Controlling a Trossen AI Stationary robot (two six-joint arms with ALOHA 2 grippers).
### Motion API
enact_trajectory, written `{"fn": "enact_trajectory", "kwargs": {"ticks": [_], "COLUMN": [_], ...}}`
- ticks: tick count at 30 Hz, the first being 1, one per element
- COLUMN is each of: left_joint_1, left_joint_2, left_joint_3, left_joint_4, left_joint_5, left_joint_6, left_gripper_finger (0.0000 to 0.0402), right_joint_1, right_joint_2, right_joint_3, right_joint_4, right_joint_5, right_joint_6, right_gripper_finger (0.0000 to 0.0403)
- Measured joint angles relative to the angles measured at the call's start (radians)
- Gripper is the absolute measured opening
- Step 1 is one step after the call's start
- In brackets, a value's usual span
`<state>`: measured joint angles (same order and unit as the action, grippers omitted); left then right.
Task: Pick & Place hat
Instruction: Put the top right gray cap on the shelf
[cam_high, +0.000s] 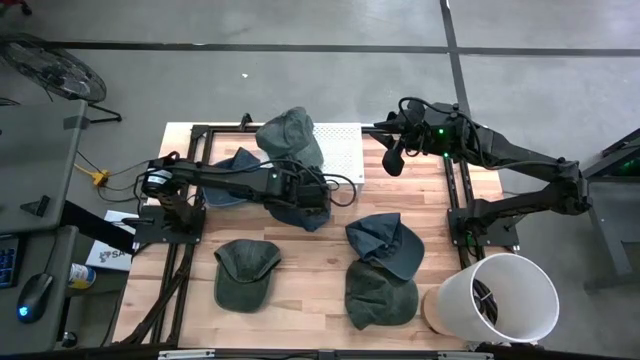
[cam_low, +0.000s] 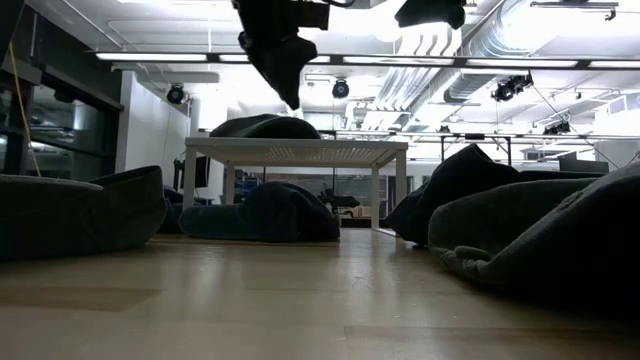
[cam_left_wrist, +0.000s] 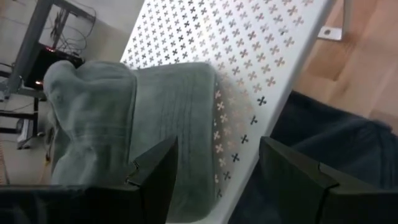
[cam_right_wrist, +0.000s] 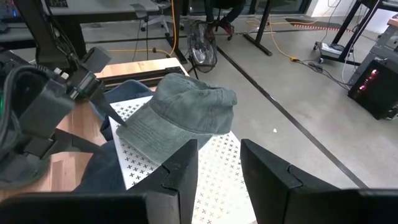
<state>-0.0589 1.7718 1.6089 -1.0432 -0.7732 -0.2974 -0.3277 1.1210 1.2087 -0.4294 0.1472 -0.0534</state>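
Note:
A grey-green hat rests crown up on a white perforated stand at the table's far middle, its brim lying on the stand's top. My left gripper is open and slants down just short of that brim, on the hat's near side. In the right wrist view its fingertip stands close to the brim; I cannot tell whether they touch. My right gripper hangs open to the right of the stand, with nothing between its fingers.
Other dark hats lie on the wooden table: one under my left arm, one near the stand's front, one at the near left, two at the near right. A white bucket stands at the near right corner.

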Motion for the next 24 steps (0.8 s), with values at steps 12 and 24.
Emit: {"fn": "enact_trajectory", "kwargs": {"ticks": [12,24], "left_joint_1": [0.000,0.012], "left_joint_2": [0.029,0.059], "left_joint_3": [-0.001,0.000], "left_joint_4": [-0.036,-0.039], "left_joint_5": [0.000,-0.095], "left_joint_6": [0.004,-0.008], "left_gripper_finger": [0.0220,0.0213], "right_joint_1": [0.000,0.000], "right_joint_2": [0.000,0.000], "right_joint_3": [0.000,0.000], "right_joint_4": [0.000,0.000], "right_joint_5": [-0.001,-0.001], "right_joint_6": [0.000,0.000], "right_gripper_finger": [0.0114,0.0114]}}
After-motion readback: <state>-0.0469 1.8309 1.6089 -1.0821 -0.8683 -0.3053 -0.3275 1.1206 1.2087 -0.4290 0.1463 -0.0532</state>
